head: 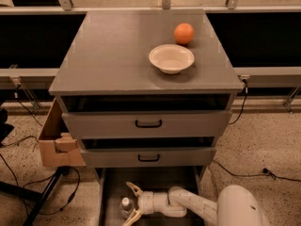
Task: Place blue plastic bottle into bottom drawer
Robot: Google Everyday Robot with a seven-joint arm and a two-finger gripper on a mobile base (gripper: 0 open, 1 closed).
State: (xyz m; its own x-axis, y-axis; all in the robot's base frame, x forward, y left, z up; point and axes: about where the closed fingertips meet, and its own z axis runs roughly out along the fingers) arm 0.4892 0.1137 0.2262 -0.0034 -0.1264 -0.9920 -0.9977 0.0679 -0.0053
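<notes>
Blue plastic bottle (125, 207) stands upright in the bottom drawer (109, 192), left of centre, between the gripper (132, 204) and its spread-open jaws.

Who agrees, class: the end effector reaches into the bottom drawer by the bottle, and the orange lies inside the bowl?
The camera view shows the orange on the cabinet top behind the bowl, not inside it. The end effector does reach into the bottom drawer by the bottle.

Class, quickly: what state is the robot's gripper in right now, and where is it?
Gripper: open, low inside the bottom drawer, its fingers spread either side of the blue plastic bottle.
</notes>
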